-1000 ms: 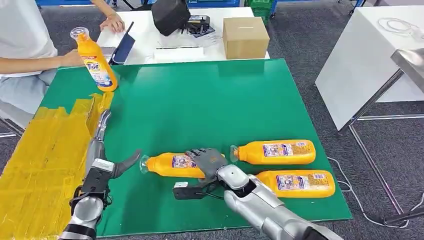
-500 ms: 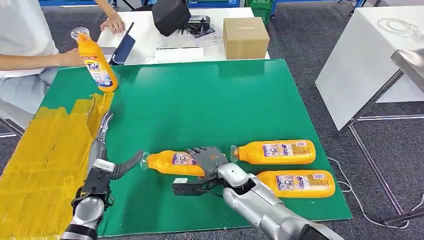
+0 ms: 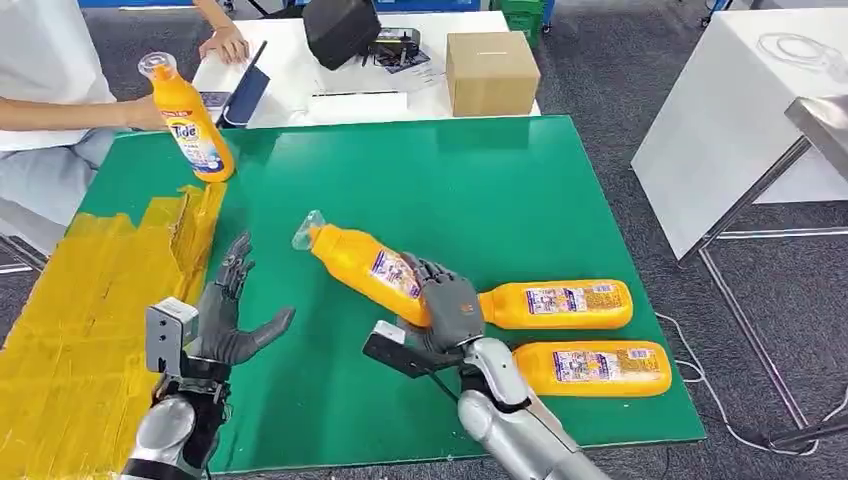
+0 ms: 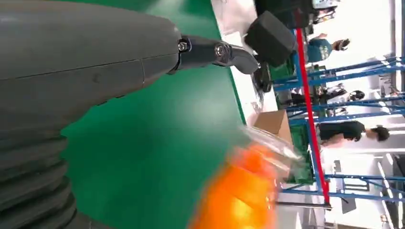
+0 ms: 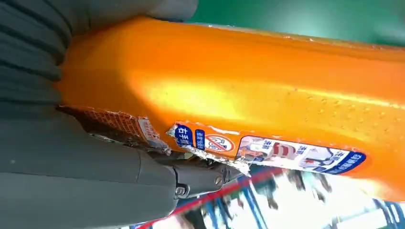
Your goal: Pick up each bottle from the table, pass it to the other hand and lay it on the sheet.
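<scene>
A person's forearm [image 3: 70, 112] reaches in at the far left, the hand on an upright orange Tide bottle [image 3: 188, 118] that stands at the far-left corner of the green table [image 3: 400, 190]. Below it, the yellow taped sheet [image 3: 90, 300] covers the left edge of the table and runs to the near side.

The robot's left hand [image 3: 225, 315] is raised just right of the sheet, near the front edge, with its fingers spread apart and nothing in them; the palm faces toward the centre of the table. In the left wrist view, a finger [image 4: 210, 50] stands out over the green surface, and a blurred orange shape with a clear cap lies beyond it.

Right of that hand, the held bottle [image 3: 365, 268] is lifted off the table and tilted, its clear cap pointing far-left and its base gripped in the right hand [image 3: 448, 308]. The right hand's fingers wrap around the lower body of the bottle, and the right wrist view shows the orange body [image 5: 248, 100] pressed against the grey palm, with a torn label along its side. The held bottle and the left hand are apart.

Further right, two more orange bottles lie on their sides on the table: the farther one [image 3: 560, 303] just beside the right hand, and the nearer one [image 3: 592, 368] close to the front edge, their caps pointing left.

Beyond the green table, a white table holds a cardboard box [image 3: 490, 72] and a black case [image 3: 342, 30].
</scene>
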